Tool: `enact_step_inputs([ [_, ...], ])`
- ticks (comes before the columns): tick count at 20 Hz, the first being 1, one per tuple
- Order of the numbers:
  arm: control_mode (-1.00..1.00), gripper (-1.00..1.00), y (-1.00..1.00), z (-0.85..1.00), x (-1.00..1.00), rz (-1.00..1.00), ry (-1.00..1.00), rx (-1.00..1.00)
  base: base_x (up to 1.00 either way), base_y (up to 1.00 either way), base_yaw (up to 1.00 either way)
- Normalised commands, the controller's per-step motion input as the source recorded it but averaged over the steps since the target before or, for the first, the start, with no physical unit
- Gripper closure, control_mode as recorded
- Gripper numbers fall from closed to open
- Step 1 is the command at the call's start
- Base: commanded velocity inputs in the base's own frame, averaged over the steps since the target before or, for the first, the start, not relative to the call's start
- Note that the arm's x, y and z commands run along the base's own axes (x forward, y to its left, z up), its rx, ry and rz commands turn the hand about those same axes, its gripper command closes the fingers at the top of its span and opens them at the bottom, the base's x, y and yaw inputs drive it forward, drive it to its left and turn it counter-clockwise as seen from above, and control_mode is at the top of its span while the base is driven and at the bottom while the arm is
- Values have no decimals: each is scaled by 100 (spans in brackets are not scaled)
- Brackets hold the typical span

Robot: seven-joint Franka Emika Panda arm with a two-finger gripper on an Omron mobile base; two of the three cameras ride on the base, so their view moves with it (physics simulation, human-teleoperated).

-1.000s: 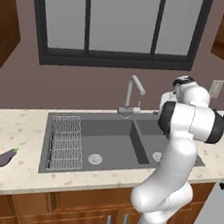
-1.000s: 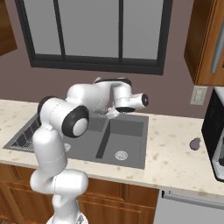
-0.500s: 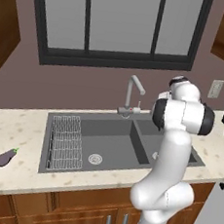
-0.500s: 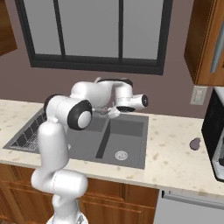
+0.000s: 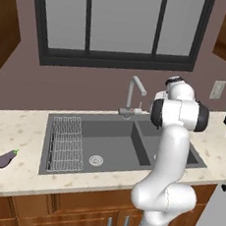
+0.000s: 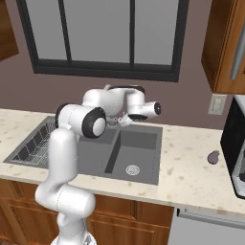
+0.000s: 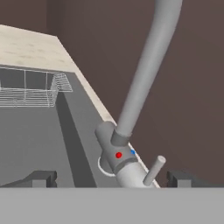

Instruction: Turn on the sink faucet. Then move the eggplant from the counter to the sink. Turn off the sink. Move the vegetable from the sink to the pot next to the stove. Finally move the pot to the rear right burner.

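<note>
The grey faucet (image 7: pixel 146 70) (image 5: pixel 135 93) rises at the back rim of the sink (image 5: pixel 112 143). Its base (image 7: pixel 117 154) carries a red and a blue dot, and a short lever (image 7: pixel 154 169) sticks out of it. My gripper (image 7: pixel 111 179) is open, with one dark fingertip on each side of the base and lever, close but not touching. No water runs from the spout. The purple eggplant (image 5: pixel 5 158) lies on the counter left of the sink. The pot and the stove are out of view.
A wire rack (image 5: pixel 66 143) sits in the sink's left basin. On the right counter lies a small dark object (image 6: pixel 213 157) beside a black appliance (image 6: pixel 236 139). Wall and window stand close behind the faucet.
The arm has leaned in toward the faucet, its elbow swinging closer to the sink's middle. The gripper has stayed open.
</note>
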Motion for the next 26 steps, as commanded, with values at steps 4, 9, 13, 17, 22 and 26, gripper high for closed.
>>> enact_step_inputs([
  [4, -100, -100, 0, -10, 39, 0, 0, 0, 0, 0, 0],
  [9, -100, -100, 0, -13, 21, 0, 0, 0, 0, 0, 0],
  [13, -100, -100, 0, -12, 12, 0, 0, 0, 0, 0, 0],
  [17, -100, -100, 2, -9, 16, 0, 0, 0, 0, 0, 0],
  [22, -100, -100, 6, -11, 20, 0, 0, 0, 0, 0, 0],
  [26, -100, -100, 10, -15, 17, 0, 0, 0, 0, 0, 0],
])
